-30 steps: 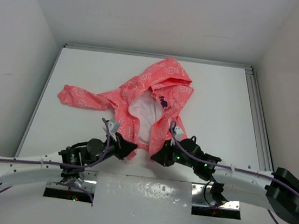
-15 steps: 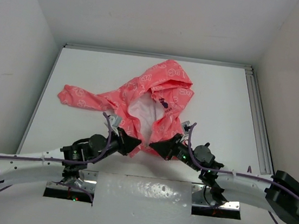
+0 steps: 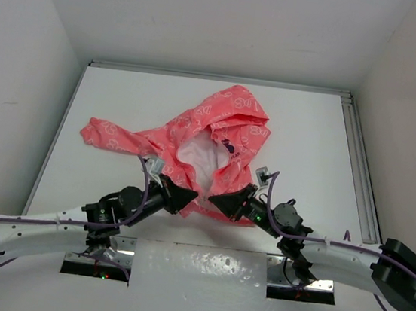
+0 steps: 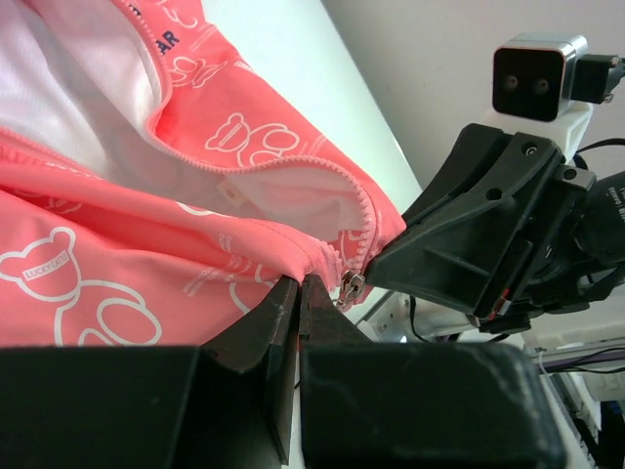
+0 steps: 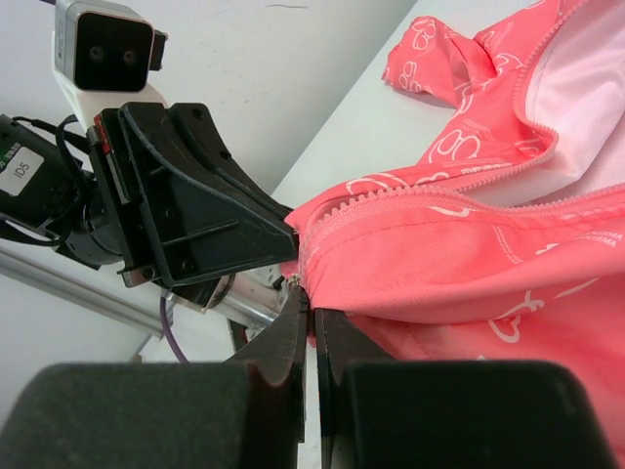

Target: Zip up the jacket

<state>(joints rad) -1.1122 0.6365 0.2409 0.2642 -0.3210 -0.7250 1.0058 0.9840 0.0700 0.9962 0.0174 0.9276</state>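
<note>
Currently I am looking down at the jacket (image 3: 173, 132), which is lying on the white worktop (image 3: 309, 137) with its front facing up and unzipped. Its hood (image 3: 237, 106) is at the far end and its hem is pointing toward the arm bases.

At the jacket's left side, one sleeve (image 3: 108, 134) is lying flat, reaching away from the body. Next along, the left tool (image 3: 190, 197) is sitting at the jacket's bottom hem, coming in from the left. Through its wrist camera I am seeing its fingers (image 4: 264, 322) clenched together on pink fabric just beside the lower end of the zipper. A small metal slider (image 4: 352, 285) is hanging at that edge.

At the jacket's middle the two front panels are lying apart, exposing the white lining (image 3: 197, 154). A small dark emblem (image 3: 227, 144) is showing on the panel to the right of the opening.

Further right, the right tool (image 3: 214, 200) is meeting the same hem from the jacket's right side, its tip very near the left tool's. Its own camera is showing its fingers pinched shut on a fold of hem fabric, just below a row of zipper teeth (image 5: 420, 192).
</note>
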